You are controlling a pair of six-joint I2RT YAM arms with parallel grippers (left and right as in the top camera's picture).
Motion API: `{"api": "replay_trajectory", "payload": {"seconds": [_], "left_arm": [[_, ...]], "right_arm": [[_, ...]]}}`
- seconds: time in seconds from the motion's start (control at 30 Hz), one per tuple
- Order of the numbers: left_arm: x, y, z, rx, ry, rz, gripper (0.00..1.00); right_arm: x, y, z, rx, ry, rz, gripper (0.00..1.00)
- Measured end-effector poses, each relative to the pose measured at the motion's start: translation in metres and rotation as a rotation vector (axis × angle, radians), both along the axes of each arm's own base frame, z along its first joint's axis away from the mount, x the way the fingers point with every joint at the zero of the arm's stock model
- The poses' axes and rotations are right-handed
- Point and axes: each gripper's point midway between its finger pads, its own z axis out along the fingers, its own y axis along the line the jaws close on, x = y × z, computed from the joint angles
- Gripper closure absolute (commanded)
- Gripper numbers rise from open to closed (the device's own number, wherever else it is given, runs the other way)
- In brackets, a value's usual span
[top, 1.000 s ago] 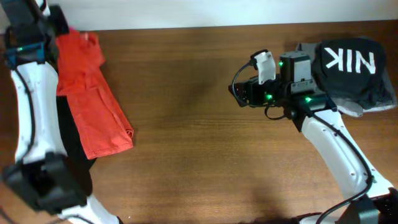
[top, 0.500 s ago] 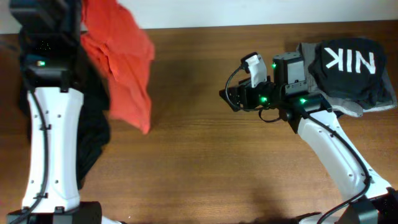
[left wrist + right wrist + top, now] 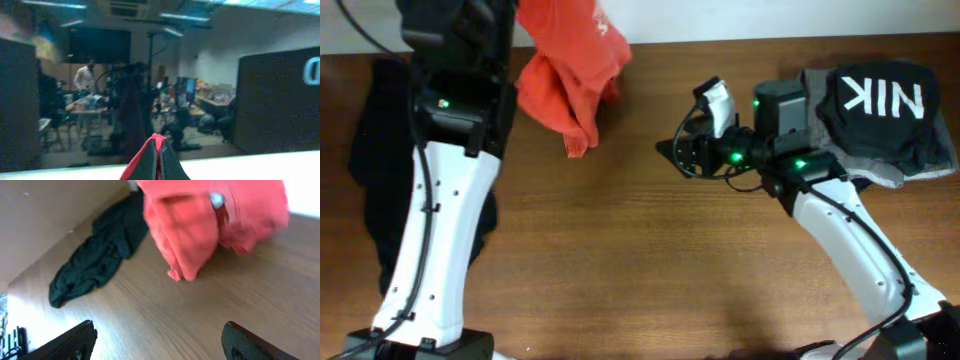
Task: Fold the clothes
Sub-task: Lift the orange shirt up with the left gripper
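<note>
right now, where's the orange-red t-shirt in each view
Overhead: the orange-red T-shirt is bunched at the top edge, left of centre.
Left wrist: only a red sliver at bottom centre, likely its cloth.
Right wrist: it fills the top, centre to right.
Shared landmark: the dark garment lies left of the shirt in overhead and right wrist; it is not in left wrist.

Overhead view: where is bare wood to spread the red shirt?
Free: centre and front of the table, between the left arm and right arm, below the held shirt. Crowded: dark garment at the left edge, NIK shirt far right.
</note>
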Motion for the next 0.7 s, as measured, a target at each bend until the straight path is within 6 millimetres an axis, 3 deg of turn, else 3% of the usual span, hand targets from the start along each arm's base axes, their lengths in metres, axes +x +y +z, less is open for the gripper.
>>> {"api": "replay_trajectory", "payload": {"seconds": [0.13, 0.47, 0.7], "left_arm": [[-0.008, -0.013, 0.010, -0.015, -0.044, -0.031, 0.99], [-0.009, -0.014, 0.013, -0.018, -0.055, -0.034, 0.99], [-0.008, -0.015, 0.009, -0.013, -0.037, -0.034, 0.99]], "right_arm": [[-0.005, 0.026, 0.007, -0.015, -0.065, 0.030, 0.15], [-0.020, 0.076, 0.009, -0.067, -0.159, 0.052, 0.12], [-0.014, 0.100, -0.011, -0.082, -0.171, 0.067, 0.13]]}}
